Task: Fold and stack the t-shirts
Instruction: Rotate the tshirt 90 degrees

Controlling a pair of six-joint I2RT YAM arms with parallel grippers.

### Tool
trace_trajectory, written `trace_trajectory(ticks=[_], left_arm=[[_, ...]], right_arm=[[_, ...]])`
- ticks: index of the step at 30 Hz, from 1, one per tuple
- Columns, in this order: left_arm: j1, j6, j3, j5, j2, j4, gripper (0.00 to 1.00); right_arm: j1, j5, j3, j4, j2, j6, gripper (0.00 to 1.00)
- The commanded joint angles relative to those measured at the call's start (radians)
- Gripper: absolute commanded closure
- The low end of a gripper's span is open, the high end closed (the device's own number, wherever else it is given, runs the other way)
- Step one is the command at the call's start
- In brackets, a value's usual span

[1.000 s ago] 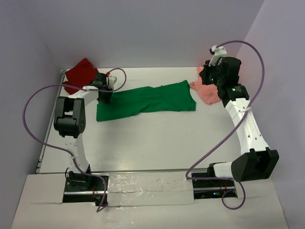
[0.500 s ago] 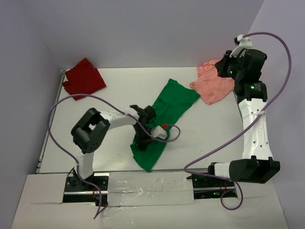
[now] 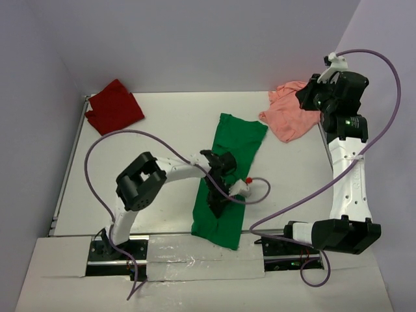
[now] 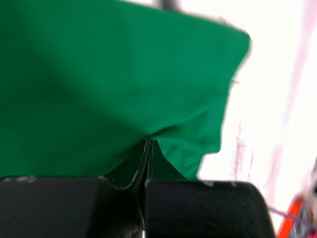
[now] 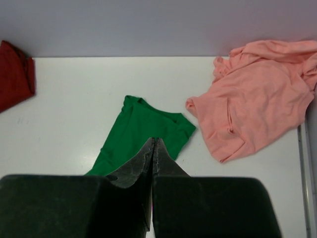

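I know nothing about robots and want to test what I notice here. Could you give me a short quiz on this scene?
1. True or false: the left gripper is shut on the green t-shirt.
2. Where does the dark red t-shirt lie? A. in the far left corner of the table B. in the left gripper C. on top of the green t-shirt
3. What is the right gripper holding?
Key: 1 true; 2 A; 3 nothing: its fingers are shut with no cloth between them.
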Motion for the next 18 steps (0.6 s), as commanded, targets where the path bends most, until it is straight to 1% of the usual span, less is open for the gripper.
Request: trace_trajectory(ticks=[1,2,4,5,6,8,10,11,13,14,16,18], left_arm=[[0.104,-0.111,0.094,0.011,-0.126,0.154,1.00],[0.124,-0.182,0.108,-0.009,-0.143,0.250,1.00],[0.176,-0.270,0.100,-0.087,-0.198,0.364,1.00],[0.191,-0.292,0.085,-0.123,-0.233,0.489,1.00],[0.222,-0.315,0.079,-0.190,-0.246,0.553,1.00],[0.246,-0.350,0.091,-0.235,-0.249,0.686,1.00],[0.269,-0.361,0.123,-0.307,-0.211,0.736,1.00],[0.279,-0.361,0.180,-0.301,-0.159,0.742,1.00],[0.300,-0.376,0.246,-0.289,-0.101,0.744,1.00],[0.306,-0.375,0.258,-0.283,-0.055,0.756,1.00],[0.319,-0.390,0.258,-0.287,-0.022,0.831,1.00],[0.326,-0.382,0.280,-0.279,0.041,0.843,1.00]], right_arm=[[-0.004,-0.039,-0.076,0.051,-0.042,-0.007,1.00],[-0.004,-0.051,-0.096,0.062,-0.051,-0.011,1.00],[-0.004,-0.038,-0.147,0.095,-0.062,-0.017,1.00],[-0.004,-0.042,-0.159,0.102,-0.069,-0.027,1.00],[-0.005,-0.045,-0.182,0.109,-0.072,-0.037,1.00],[-0.004,-0.044,-0.202,0.117,-0.077,-0.038,1.00],[-0.004,-0.030,-0.214,0.117,-0.079,-0.043,1.00],[-0.004,-0.021,-0.219,0.122,-0.080,-0.038,1.00],[-0.004,-0.003,-0.227,0.131,-0.091,-0.038,1.00],[-0.004,-0.001,-0.228,0.134,-0.094,-0.038,1.00],[-0.004,0.004,-0.231,0.132,-0.105,-0.038,1.00],[-0.004,0.022,-0.236,0.129,-0.112,-0.038,1.00]])
